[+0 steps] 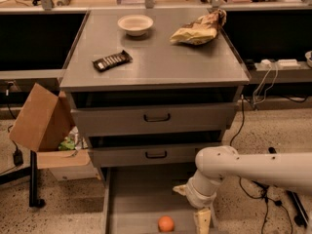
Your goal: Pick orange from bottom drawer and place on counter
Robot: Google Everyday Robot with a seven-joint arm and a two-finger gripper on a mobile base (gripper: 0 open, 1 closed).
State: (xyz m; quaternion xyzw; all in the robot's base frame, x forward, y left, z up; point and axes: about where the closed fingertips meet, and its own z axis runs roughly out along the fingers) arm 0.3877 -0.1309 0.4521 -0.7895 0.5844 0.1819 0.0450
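The orange [165, 223] lies on the flat floor of the pulled-out bottom drawer [136, 199], near the frame's lower edge. My gripper [202, 222] hangs from the white arm over the drawer's right part, just right of the orange and apart from it. Two pale fingers show, spread wide open; one points left, the other down. The counter [161, 62] is the grey cabinet top above the two shut drawers.
On the counter lie a white bowl [135, 24], a dark snack bar [112, 60] and a crumpled chip bag [199, 29]. A cardboard box [41, 118] stands left of the cabinet. Cables [263, 82] and a power strip lie to the right.
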